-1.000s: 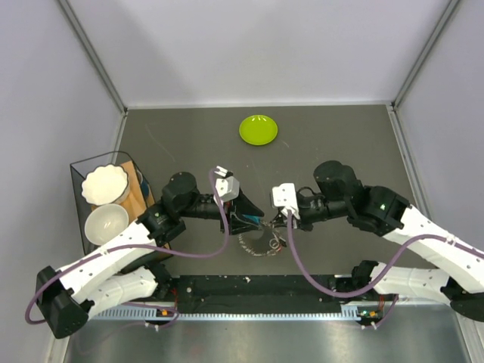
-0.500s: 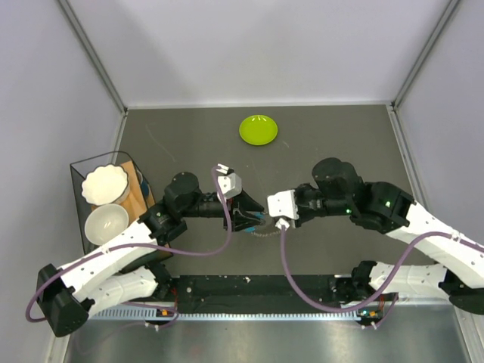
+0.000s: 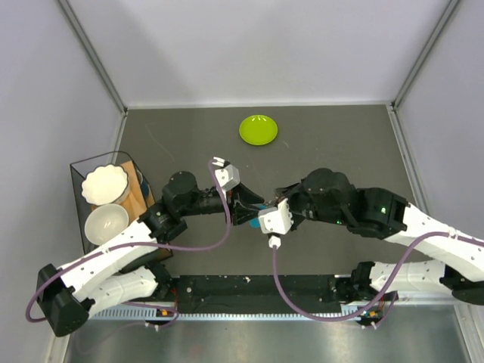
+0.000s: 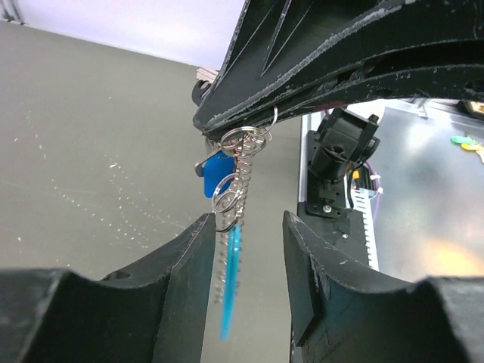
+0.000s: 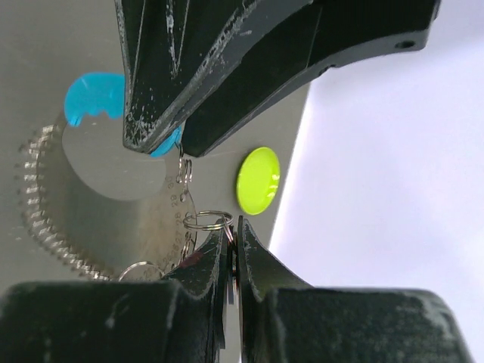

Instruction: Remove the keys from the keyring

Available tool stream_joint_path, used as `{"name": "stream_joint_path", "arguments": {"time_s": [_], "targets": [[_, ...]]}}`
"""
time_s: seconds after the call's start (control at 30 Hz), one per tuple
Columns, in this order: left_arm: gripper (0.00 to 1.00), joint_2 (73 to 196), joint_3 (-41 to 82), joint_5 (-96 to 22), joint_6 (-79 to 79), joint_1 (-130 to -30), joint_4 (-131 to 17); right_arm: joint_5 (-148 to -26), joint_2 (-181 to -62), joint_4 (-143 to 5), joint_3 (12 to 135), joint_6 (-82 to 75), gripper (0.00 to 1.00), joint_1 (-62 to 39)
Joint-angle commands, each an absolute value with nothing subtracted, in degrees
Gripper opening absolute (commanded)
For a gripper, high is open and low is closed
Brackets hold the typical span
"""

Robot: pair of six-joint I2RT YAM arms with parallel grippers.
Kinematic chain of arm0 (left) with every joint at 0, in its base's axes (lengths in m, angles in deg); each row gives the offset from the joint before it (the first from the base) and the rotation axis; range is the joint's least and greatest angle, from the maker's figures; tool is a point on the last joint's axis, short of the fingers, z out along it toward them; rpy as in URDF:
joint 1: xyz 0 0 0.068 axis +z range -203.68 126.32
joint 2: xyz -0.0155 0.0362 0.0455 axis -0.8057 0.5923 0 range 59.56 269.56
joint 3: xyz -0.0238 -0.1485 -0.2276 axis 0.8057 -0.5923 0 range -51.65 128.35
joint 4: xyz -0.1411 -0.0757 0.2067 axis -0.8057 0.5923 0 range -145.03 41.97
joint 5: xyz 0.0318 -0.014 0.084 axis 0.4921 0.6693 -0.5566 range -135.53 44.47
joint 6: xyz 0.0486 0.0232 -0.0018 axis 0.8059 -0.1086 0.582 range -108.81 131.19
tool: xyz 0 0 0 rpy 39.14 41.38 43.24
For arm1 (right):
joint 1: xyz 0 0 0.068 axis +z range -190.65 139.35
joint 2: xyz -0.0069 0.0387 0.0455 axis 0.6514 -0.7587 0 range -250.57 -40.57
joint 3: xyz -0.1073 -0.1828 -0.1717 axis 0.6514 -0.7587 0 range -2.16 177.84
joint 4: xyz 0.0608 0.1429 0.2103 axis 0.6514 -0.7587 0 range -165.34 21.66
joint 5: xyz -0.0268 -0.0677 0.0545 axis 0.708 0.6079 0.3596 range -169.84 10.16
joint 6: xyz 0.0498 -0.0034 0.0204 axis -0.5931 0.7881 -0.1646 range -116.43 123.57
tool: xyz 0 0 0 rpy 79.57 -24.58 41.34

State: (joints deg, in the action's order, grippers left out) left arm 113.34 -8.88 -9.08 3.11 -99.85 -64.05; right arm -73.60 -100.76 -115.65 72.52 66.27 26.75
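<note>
The keyring hangs off the table between my two grippers. Its beaded chain [image 5: 45, 219] and blue crescent [image 5: 91, 94] show in the right wrist view. My right gripper [image 5: 235, 227] is shut on a dark red-headed key [image 5: 193, 257] beside a small split ring [image 5: 208, 220]. My left gripper [image 4: 247, 227] is open. The crescent [image 4: 231, 265] and chain pass between its jaws without visible contact. A blue-headed key [image 4: 214, 178] hangs under the right gripper's fingers [image 4: 318, 68]. In the top view, the left gripper [image 3: 253, 204] and right gripper [image 3: 262, 213] nearly meet.
The lime-green plate [image 3: 258, 129] lies at the far middle of the table and also shows in the right wrist view [image 5: 257, 180]. A dark rack with two white bowls [image 3: 104, 184] stands at the left. The arms' black base rail [image 3: 257, 287] runs along the near edge.
The right gripper has turned and moved toward the far side, still beside the left gripper. The keyring, held off the table before, is still held off it. The left gripper has risen slightly.
</note>
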Motion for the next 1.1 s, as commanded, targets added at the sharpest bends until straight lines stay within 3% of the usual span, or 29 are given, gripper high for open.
{"name": "stream_joint_path", "arguments": {"time_s": [0.0,0.53,1.07], "targets": [[0.46,114.32,-4.89,-5.63,0.56,-99.38,-67.77,-72.63,-96.92,-104.65,71.24,73.87,0.0,28.35],[0.45,115.55,-1.63,5.53,-5.76,-96.83,-72.07,-78.96,-92.78,-98.23,66.57,77.75,0.0,28.52],[0.43,117.05,1.44,3.7,-3.67,-96.13,-69.29,-83.71,-91.11,-96.99,66.31,76.43,0.0,28.43]]}}
